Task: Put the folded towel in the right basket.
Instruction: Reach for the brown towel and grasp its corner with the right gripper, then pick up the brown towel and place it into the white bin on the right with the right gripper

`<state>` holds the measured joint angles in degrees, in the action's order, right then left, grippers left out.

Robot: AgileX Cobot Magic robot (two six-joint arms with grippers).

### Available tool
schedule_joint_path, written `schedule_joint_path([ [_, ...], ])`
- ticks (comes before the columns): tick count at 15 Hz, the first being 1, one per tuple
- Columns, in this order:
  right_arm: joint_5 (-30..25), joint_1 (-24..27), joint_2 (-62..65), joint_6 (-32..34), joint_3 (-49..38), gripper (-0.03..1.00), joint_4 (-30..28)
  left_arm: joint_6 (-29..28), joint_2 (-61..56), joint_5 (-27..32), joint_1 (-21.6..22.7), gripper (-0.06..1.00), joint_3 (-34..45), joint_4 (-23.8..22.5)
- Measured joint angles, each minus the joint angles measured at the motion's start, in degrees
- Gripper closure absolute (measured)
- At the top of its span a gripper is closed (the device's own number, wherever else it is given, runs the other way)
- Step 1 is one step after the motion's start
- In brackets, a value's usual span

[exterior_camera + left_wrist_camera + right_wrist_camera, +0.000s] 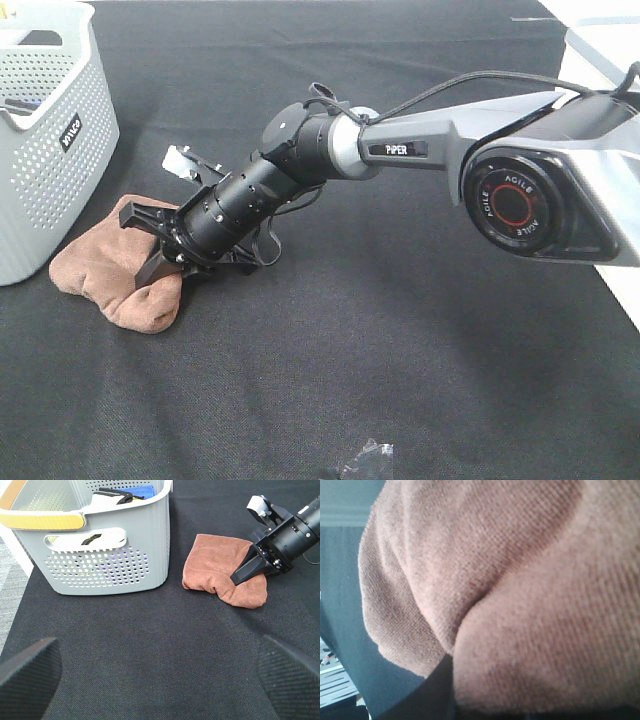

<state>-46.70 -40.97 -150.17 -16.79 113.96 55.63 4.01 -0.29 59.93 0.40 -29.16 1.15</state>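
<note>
Towel, brown and folded, is lying flat on the black table cloth, just beside the grey basket at the left of the exterior high view, close to its wall; contact between the 2 cannot be told. Towel is sitting outside the basket, not in any container.

Right arm is reaching across the middle toward the left side of the table. Right gripper is angling down onto the towel's near end. Its 2 black fingers are standing spread apart, tips pressing into the fabric, with a bulge of towel sitting between them. Jaws are not clenching the cloth. Right wrist view is showing almost only brown fabric, with a deep crease running through it and a strip of black cloth at one side.

Left gripper is hanging over bare black cloth, well apart from the towel. Its 2 pads are sitting wide apart at the frame corners, released, with nothing between them.

Basket is perforated and is carrying a yellow-topped handle; a blue cloth and some white and black items are lying inside, too small to identify.
</note>
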Motion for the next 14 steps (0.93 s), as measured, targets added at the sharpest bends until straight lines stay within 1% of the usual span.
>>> schedule_joint_path([
  [2,-0.8,0.1,0.2,-0.3,0.0,0.77,-0.6,0.0,0.0,0.0,0.0,-0.05,0.0,0.0],
  [3,-2.5,0.4,0.9,-0.9,0.0,0.77,-1.7,0.0,0.0,0.0,0.0,-0.05,0.0,0.0],
  [4,-5.3,1.2,2.2,-1.4,-0.2,0.77,-3.1,0.0,0.0,0.0,0.0,-0.05,0.0,0.0],
  [5,-9.5,3.5,6.0,-1.1,-0.3,0.77,-3.8,0.0,0.0,0.0,0.0,-0.05,0.0,0.0],
  [6,-11.3,6.1,9.0,-0.4,-0.3,0.77,-4.1,0.0,0.0,0.0,0.0,-0.05,0.0,0.0],
  [8,-14.0,12.2,15.5,-0.1,-0.3,0.77,-4.8,0.0,0.0,0.0,0.0,-0.05,0.0,0.0],
  [9,-15.2,16.0,18.9,-0.1,-0.3,0.77,-6.0,0.0,0.0,0.0,0.0,-0.05,0.0,0.0],
  [11,-18.5,24.2,25.1,0.2,-0.3,0.77,-7.3,0.0,0.0,0.0,0.0,-0.05,0.0,0.0],
  [12,-20.8,30.1,30.1,0.2,-0.3,0.77,-7.6,0.0,0.0,0.0,0.0,-0.05,0.0,0.0],
  [14,-22.0,38.6,37.5,0.2,-0.3,0.77,-8.5,0.0,0.0,0.0,0.0,-0.05,0.0,-0.1],
])
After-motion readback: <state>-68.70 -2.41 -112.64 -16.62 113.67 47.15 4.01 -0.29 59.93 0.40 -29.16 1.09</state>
